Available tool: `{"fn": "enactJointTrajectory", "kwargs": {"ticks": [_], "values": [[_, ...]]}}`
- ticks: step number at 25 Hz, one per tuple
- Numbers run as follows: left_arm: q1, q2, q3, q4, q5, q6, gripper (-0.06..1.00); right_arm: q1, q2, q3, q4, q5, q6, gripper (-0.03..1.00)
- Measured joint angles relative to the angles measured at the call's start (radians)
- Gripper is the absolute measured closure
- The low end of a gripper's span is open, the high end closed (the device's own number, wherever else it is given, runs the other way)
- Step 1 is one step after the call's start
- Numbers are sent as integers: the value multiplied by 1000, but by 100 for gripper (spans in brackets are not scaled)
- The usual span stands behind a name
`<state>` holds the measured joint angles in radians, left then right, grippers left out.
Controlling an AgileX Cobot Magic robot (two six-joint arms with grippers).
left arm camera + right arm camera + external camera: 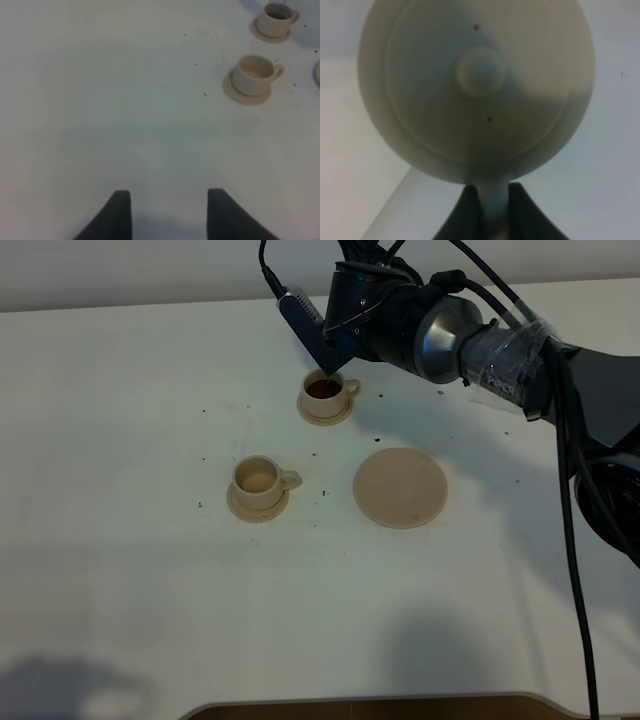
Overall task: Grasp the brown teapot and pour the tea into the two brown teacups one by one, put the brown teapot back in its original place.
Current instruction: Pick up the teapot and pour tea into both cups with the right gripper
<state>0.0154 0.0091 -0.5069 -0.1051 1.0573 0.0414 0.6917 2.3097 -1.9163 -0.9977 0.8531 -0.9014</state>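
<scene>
Your right pincer (495, 205) is clamped on the teapot (475, 90). The ring handle (495, 192) sits pinched between its two dark fingers (465, 212). Just past them, the round lid with its knob (481, 70) faces the wrist camera and fills most of that view. From the high camera the arm hides the pot. Directly below that pincer's tip, the far cup (325, 392) stands on its small saucer with dark tea inside. Farther from that pincer, the near cup (258, 478) rests on its own saucer and looks pale inside. The big saucer (400, 487) lies flat beside it, well apart from the pot. Your left pincer (169, 212) hovers over plain desk (100, 100) with its fingers apart. Both cups stand well ahead of it, off to one side.
</scene>
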Motion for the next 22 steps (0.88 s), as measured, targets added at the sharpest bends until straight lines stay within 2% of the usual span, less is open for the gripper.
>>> {"fn": "enactJointTrajectory", "kwargs": {"ticks": [6, 10, 16, 22], "values": [[0, 0, 0, 0, 0, 0, 59, 0, 24, 0, 33, 11, 77, 85], [0, 0, 0, 0, 0, 0, 59, 0, 24, 0, 64, 51, 125, 85], [0, 0, 0, 0, 0, 0, 59, 1, 13, 0, 155, 100, 180, 85], [0, 0, 0, 0, 0, 0, 59, 4, -34, -9, 300, 132, 237, 85]]}}
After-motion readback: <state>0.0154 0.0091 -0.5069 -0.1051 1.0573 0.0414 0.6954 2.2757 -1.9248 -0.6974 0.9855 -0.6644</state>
